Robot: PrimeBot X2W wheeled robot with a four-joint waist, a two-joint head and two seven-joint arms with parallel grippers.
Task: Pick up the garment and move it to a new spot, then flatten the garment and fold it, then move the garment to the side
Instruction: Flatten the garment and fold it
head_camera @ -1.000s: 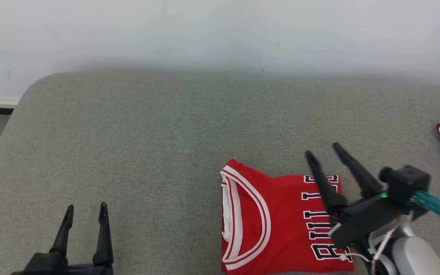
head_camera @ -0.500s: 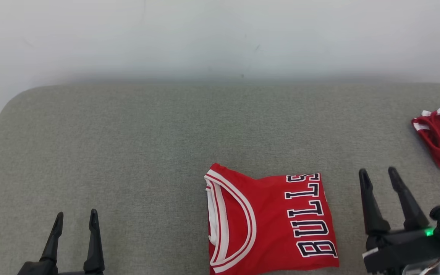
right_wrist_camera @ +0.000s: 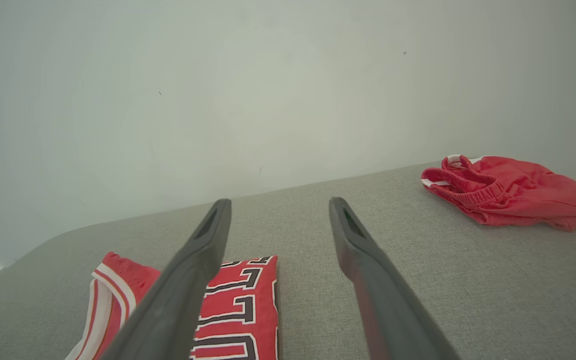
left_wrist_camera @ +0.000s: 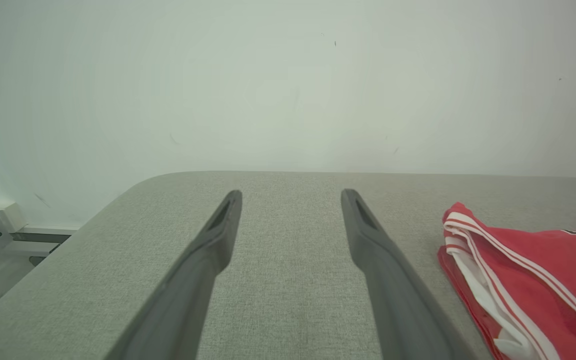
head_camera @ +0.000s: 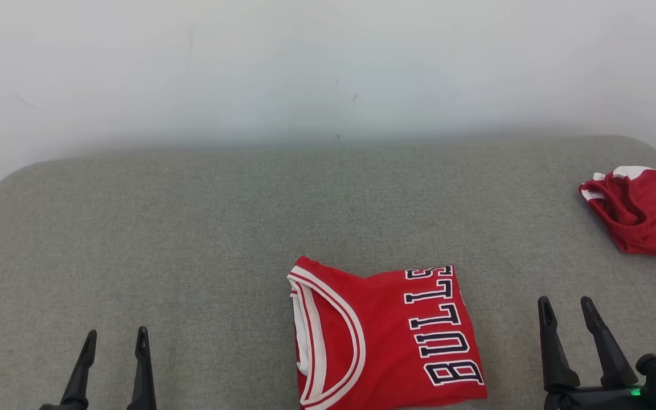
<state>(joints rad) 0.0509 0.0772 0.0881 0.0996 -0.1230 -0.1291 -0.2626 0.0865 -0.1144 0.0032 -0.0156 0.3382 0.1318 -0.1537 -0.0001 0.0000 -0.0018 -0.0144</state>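
Right end effector (head_camera: 564,300), spread and empty, sits beside the folded jersey's (head_camera: 373,341) right edge, nearer than the spread left end effector (head_camera: 117,331).

grey cloth table (head_camera: 191,228) against a white wall (head_camera: 305,57) — crumpled red shorts (head_camera: 647,213) at its right edge.

The right gripper (right_wrist_camera: 280,202) gapes empty, folded jersey (right_wrist_camera: 240,305) lying lower left, crumpled red shorts (right_wrist_camera: 513,192) upper right.

Head camera high, angled down at grey table (head_camera: 191,228), both wrist cameras low, facing wall (left_wrist_camera: 268,75), sharing folded jersey (head_camera: 385,341).
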